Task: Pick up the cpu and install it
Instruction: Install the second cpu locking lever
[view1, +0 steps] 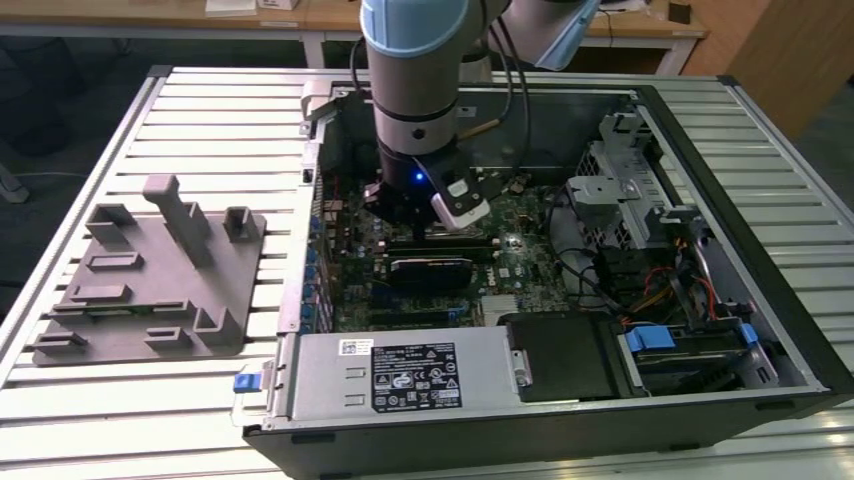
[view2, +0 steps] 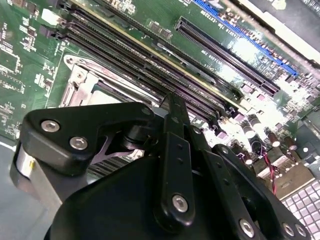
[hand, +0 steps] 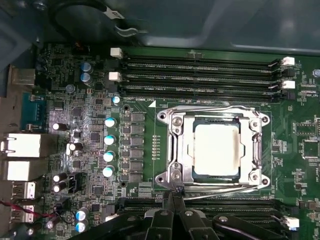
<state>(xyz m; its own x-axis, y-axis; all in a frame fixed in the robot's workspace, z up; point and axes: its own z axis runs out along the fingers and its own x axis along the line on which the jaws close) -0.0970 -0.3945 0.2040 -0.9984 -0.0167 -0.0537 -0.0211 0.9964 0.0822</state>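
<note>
Already the cpu (hand: 215, 149) is seen seated inside the socket frame (hand: 214, 148) on the motherboard (hand: 75, 150), its pale metal top level within the bracket. The gripper (hand: 174, 197) is held just beside the frame's near edge, fingers (hand: 179, 204) pressed together with nothing between them — at least as far as the first wrist view allows. In the exterior view the arm (view1: 414, 110) is lowered into the case (view1: 787, 330), well apart from the tray (view1: 94, 330). To do this step well, the chip should be checked for flat, square seating, and any press applied straight down — never sideways against the frame.
</note>
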